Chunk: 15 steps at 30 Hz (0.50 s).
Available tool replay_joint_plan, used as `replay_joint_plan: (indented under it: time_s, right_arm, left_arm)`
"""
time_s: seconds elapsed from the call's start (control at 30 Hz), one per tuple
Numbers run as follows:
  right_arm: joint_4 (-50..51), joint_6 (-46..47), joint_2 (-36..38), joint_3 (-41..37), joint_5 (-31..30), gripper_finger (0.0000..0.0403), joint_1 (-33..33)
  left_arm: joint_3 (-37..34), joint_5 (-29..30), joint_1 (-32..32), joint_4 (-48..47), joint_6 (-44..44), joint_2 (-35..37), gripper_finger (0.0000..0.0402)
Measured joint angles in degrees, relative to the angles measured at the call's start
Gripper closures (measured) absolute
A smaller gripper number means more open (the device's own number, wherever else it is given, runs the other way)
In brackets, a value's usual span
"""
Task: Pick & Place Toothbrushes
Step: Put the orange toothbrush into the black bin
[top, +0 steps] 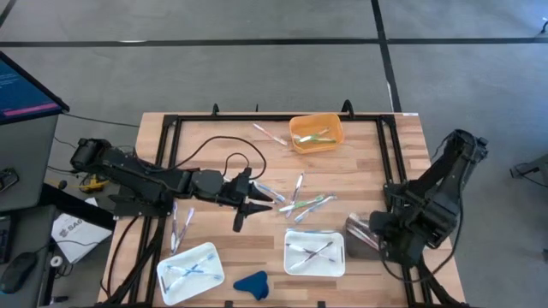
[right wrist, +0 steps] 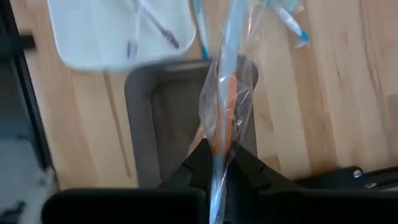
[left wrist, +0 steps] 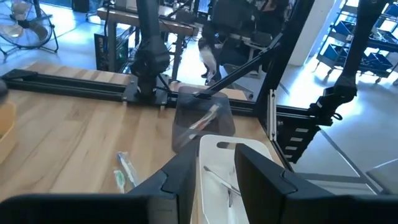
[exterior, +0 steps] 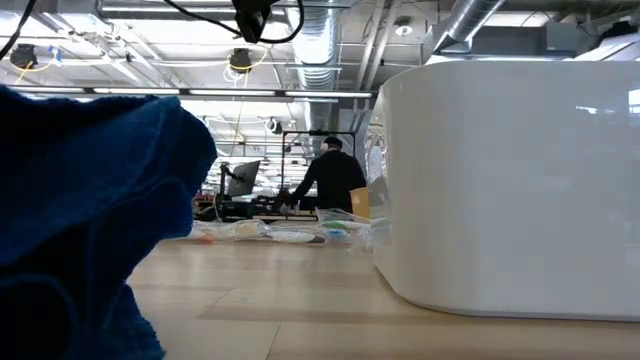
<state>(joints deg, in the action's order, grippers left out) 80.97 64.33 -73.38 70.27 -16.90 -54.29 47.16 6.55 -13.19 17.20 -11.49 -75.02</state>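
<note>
Right gripper pinches a wrapped toothbrush above your grey tray; left gripper hovers half-open, empty. Several loose toothbrushes remain.

Four cameras: one overhead, one at table height, one on each wrist.

The high view looks straight down on the whole table, both arms included. The low view sits on the tabletop, very near a blue cloth and a white tray that fill its sides, and faces level across the wood to a person in the room beyond. The left wrist view looks forward past the left gripper at the white tray just ahead, also seen from above. The right wrist view looks down past the right gripper, close over a dark tray, with the same white tray beyond.
</note>
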Motion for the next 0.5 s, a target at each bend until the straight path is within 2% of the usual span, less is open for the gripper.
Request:
replay_joint_plan:
  time_s: [0.1,0.27,0.5]
  right_arm:
    - [-0.01,-2.65,-0.01,-1.93,0.64,0.0392,-2.53]
    - [-1.63,-3.25,-0.01,-5.87,2.01,0.0385,-5.32]
    - [-10.03,-9.29,-0.01,-10.92,4.80,0.0386,-7.98]
  left_arm:
    - [0.00,0.00,0.00,0.31,0.74,0.00,0.0298]
    - [0.00,0.00,0.00,0.54,0.72,0.00,0.0298]
    - [0.00,0.00,0.00,0.67,0.72,0.00,0.0298]
